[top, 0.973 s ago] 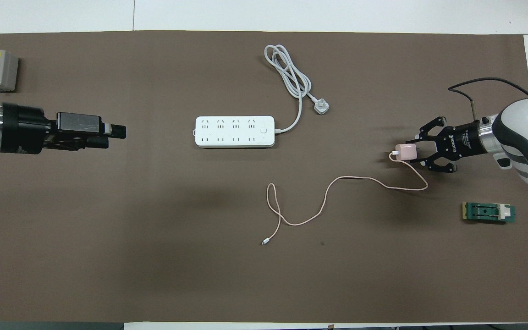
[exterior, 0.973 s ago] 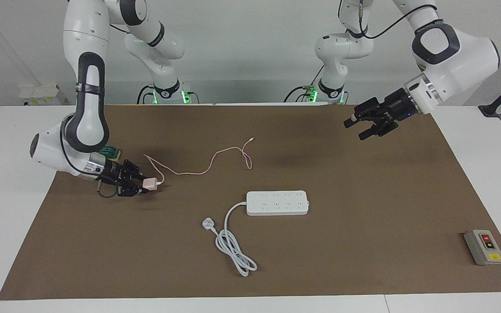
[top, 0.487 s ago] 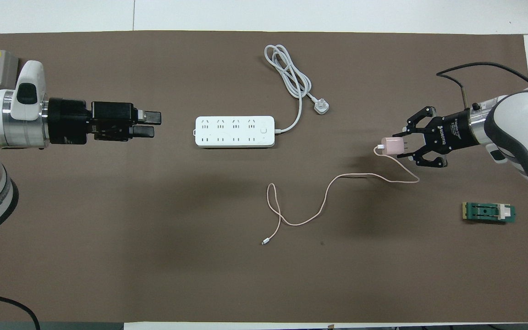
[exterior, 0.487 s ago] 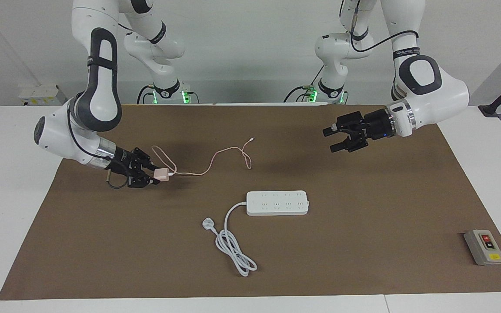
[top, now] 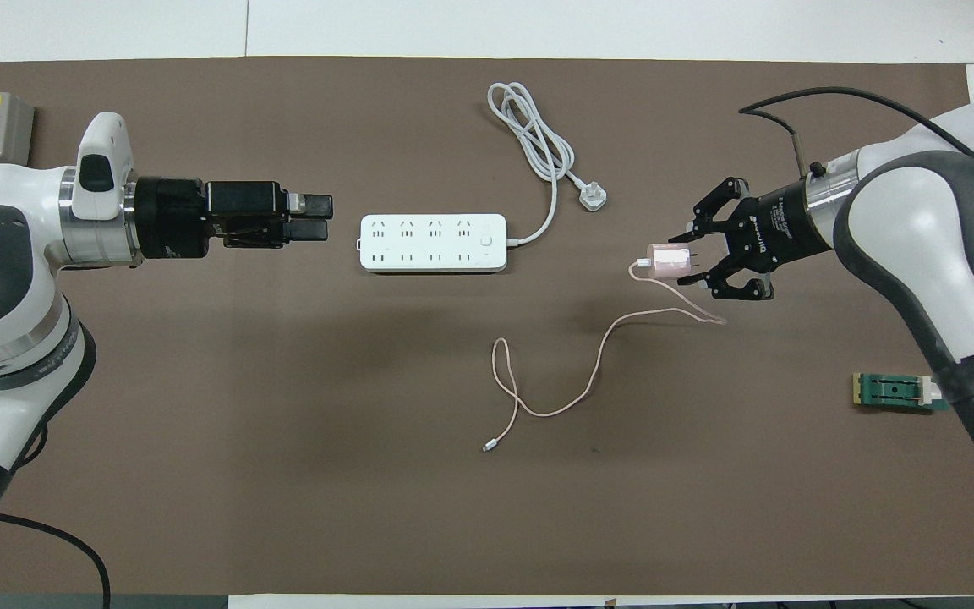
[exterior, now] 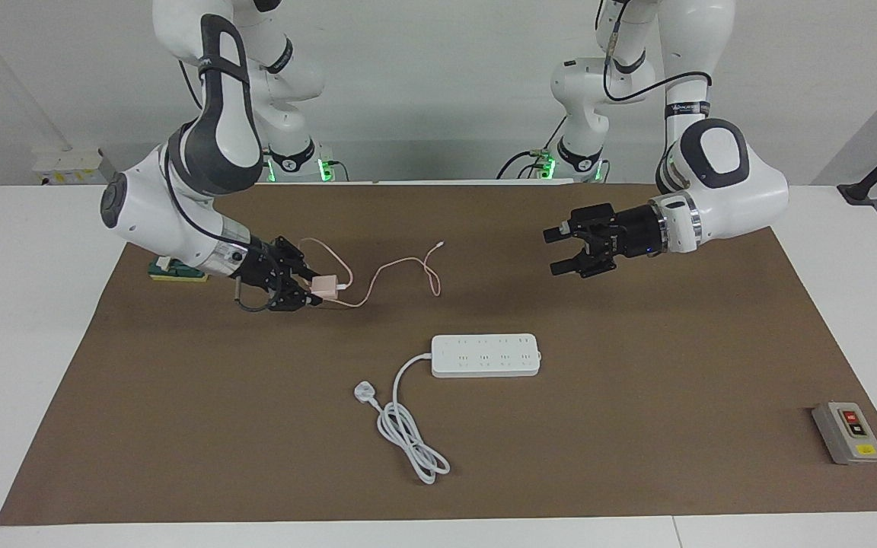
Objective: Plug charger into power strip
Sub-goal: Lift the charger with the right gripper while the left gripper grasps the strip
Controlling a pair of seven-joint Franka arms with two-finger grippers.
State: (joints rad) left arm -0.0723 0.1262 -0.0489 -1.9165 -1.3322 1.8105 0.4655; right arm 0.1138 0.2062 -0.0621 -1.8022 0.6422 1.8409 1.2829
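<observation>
The pale pink charger [exterior: 324,285] is held in my right gripper [exterior: 312,290], well above the brown mat; it also shows in the overhead view [top: 666,260], in the right gripper [top: 692,261]. Its thin pink cable [exterior: 400,266] trails over the mat [top: 597,364]. The white power strip [exterior: 486,355] lies flat mid-mat, sockets up [top: 432,242]. My left gripper [exterior: 560,250] is open and empty, raised over the mat beside the strip's end toward the left arm [top: 322,218].
The strip's thick white cord coils [exterior: 412,438] farther from the robots, with its three-pin plug [top: 593,199] loose. A grey switch box [exterior: 847,431] sits at the mat's corner toward the left arm's end. A green block [top: 897,391] lies near the right arm.
My right gripper has lifted the charger and carried it toward the strip, dragging the cable. My left gripper has moved in toward the strip's other end.
</observation>
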